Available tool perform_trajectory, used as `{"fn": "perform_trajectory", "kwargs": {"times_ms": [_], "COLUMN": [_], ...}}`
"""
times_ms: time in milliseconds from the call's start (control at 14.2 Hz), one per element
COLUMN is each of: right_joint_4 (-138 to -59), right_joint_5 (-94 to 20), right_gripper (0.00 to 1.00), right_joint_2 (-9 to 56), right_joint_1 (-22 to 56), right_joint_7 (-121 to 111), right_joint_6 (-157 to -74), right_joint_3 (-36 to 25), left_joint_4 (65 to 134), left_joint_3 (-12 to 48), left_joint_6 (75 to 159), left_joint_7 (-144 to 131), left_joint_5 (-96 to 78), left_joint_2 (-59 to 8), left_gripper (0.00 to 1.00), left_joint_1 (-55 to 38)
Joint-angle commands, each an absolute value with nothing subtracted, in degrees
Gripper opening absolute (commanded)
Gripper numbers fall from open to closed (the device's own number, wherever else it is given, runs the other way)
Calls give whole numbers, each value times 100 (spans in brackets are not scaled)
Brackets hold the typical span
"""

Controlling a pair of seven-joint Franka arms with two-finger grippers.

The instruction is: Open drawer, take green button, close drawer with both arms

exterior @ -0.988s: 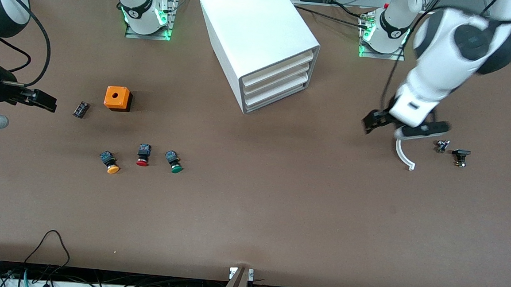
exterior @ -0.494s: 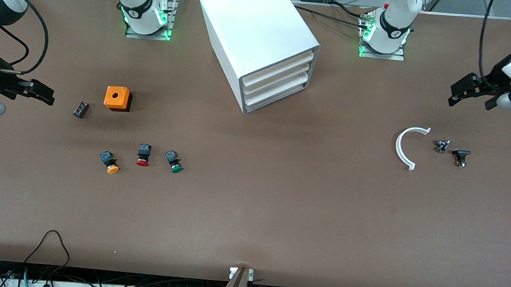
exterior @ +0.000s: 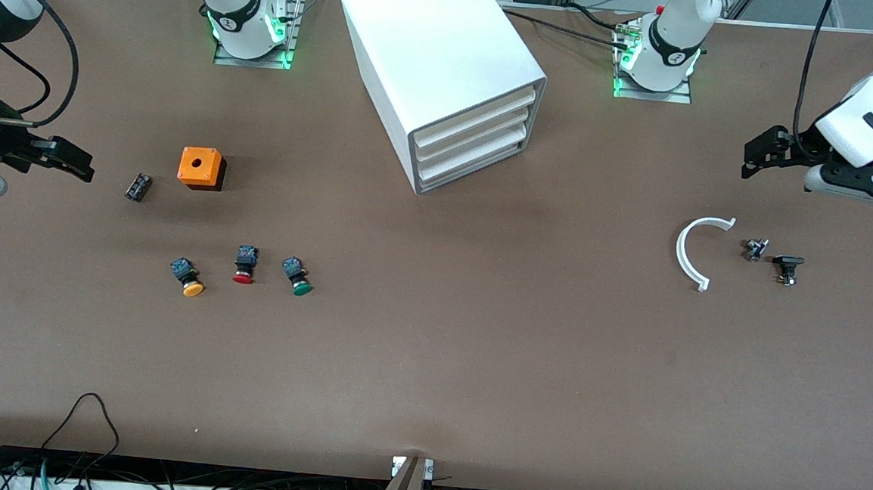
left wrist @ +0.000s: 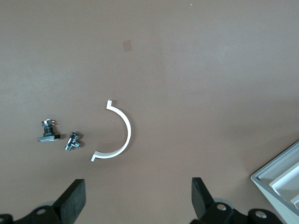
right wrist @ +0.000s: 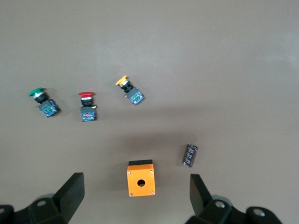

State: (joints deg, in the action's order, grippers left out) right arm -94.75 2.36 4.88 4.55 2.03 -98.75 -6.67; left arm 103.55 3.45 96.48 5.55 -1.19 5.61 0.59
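The white cabinet [exterior: 447, 64] stands at the middle of the table near the bases. Its bottom drawer [exterior: 473, 163] is shut, like the two above it; a corner of the cabinet shows in the left wrist view [left wrist: 281, 181]. The green button [exterior: 299, 277] lies on the table beside the red one, nearer the front camera than the cabinet; it also shows in the right wrist view [right wrist: 42, 100]. My left gripper [exterior: 754, 152] [left wrist: 138, 200] is open and empty, up over the table's left-arm end. My right gripper [exterior: 81, 167] [right wrist: 136, 189] is open and empty, over the right-arm end.
A red button [exterior: 244, 265] and an orange-capped button [exterior: 189, 278] lie beside the green one. An orange box [exterior: 201, 168] and a small black cylinder [exterior: 138, 186] lie by the right gripper. A white arc [exterior: 690, 253] and two small metal parts [exterior: 754, 249] [exterior: 787, 268] lie under the left gripper.
My left arm has swung away from the white arc toward its end of the table, then come back a little. My right gripper has shifted slightly. Nothing on the table moved.
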Motion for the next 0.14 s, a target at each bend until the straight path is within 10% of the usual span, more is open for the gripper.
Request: {"fn": "perform_trajectory", "kwargs": {"times_ms": [0,71], "right_joint_4": [-9325,-9325], "right_joint_5": [114,114], "right_gripper": [100,100], "right_joint_2": [554,554], "right_joint_1": [396,396], "right_joint_7": [62,53], "right_joint_6": [-9853,-9844], "right_joint_3": [-642,-642], "left_joint_4": [10134,10134], "left_joint_3": [343,334], "left_joint_6": [9475,9475], "left_joint_7": [642,642], "left_joint_5": [35,35], "left_joint_2": [431,413], "left_gripper": [100,100], "left_joint_1": [79,88]}}
